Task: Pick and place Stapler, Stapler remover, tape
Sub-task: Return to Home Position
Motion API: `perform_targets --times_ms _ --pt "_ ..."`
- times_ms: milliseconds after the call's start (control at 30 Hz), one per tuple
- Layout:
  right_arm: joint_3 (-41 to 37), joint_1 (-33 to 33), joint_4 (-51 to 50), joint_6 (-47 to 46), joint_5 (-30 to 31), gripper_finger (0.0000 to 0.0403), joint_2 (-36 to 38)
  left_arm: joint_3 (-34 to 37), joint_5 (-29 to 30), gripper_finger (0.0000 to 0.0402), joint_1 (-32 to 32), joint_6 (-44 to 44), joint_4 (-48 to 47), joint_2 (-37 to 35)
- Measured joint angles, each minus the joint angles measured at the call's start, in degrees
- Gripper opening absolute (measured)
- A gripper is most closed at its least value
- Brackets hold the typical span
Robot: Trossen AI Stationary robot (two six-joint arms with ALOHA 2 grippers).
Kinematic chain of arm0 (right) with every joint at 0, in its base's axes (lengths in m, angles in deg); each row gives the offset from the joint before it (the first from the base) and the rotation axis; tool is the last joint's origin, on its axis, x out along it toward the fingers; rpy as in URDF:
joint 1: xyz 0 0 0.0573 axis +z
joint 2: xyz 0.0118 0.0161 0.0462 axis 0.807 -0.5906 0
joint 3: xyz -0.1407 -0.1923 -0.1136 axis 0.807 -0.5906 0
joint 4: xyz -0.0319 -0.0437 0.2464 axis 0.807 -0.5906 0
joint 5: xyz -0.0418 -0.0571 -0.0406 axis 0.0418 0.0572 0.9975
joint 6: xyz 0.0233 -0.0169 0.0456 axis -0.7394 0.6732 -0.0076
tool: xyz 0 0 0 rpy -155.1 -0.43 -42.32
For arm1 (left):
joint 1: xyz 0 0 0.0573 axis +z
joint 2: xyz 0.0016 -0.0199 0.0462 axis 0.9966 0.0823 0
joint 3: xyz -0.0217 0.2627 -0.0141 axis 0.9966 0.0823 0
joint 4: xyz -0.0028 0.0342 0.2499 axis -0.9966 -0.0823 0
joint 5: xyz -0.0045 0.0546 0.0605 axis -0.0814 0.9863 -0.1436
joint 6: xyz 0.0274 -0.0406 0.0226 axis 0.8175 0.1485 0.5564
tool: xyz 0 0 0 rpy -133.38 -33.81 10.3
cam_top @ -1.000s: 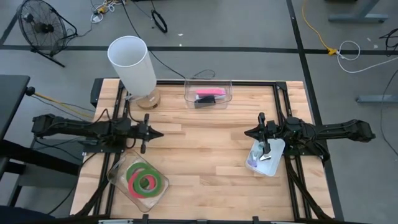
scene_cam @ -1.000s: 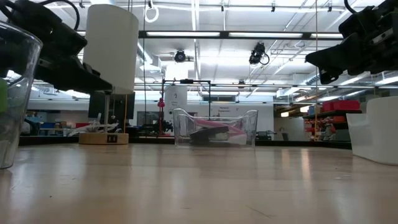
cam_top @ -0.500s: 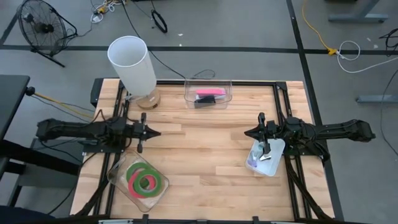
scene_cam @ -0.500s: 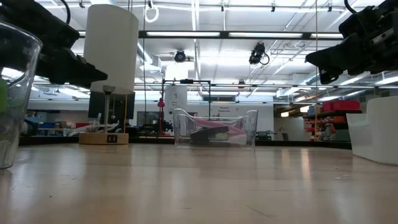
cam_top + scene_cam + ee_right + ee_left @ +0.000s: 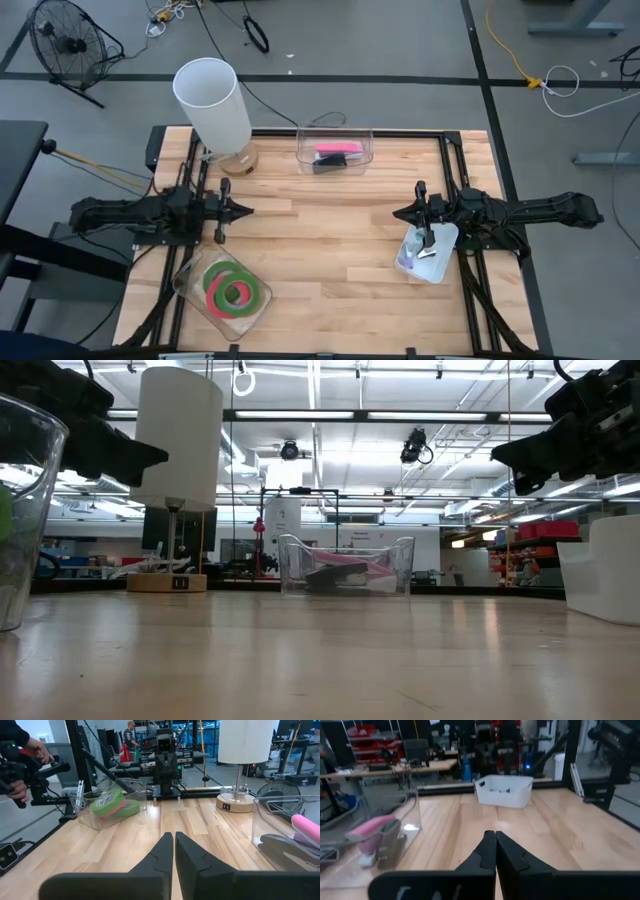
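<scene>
Tape [image 5: 228,289]: green and pink-red rolls lie overlapping in a clear bin [image 5: 190,290] at the table's [image 5: 330,260] front-left corner, just in front of the left arm. The high view shows both colours. The right wrist view catches the green edges and a band of pink-red, w/ one roll leaning on the other.

Staplers: a pink one [image 5: 338,149] and a black one [image 5: 328,163] share the transparent bin [image 5: 304,140] at the back edge, mid-table. The low view shows them side-on through the wall, pink above black.

White bin [image 5: 447,237] sits on the right side, partly under the right arm. There's small stuff in it, can't tell what from any view.

Left gripper [image 5: 246,210] hovers over the left half and the right gripper [image 5: 398,212] over the right, well apart, tips pointing at each other. Both wrist views show the fingers pressed together w/ nothing between them.

A lamp [image 5: 212,98] w/ a white shade stands at the back-left, near the stapler bin. The right wrist view also has a person's dark sleeve [image 5: 12,732] beyond the table, which the other views don't show.
</scene>
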Motion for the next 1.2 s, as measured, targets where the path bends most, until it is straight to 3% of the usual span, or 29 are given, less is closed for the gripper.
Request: perform_targets --times_ms 267,1200 --pt "0.0 -0.02 0.01 0.0 0.01 0.0022 0.01 0.0 0.02 0.0002 0.0 -1.48 -0.34 -4.32" --pt "0.0 0.0 0.02 0.0 0.0 0.0022 0.0 0.09 -0.64 0.0003 -1.42 -1.46 1.01 -3.91"
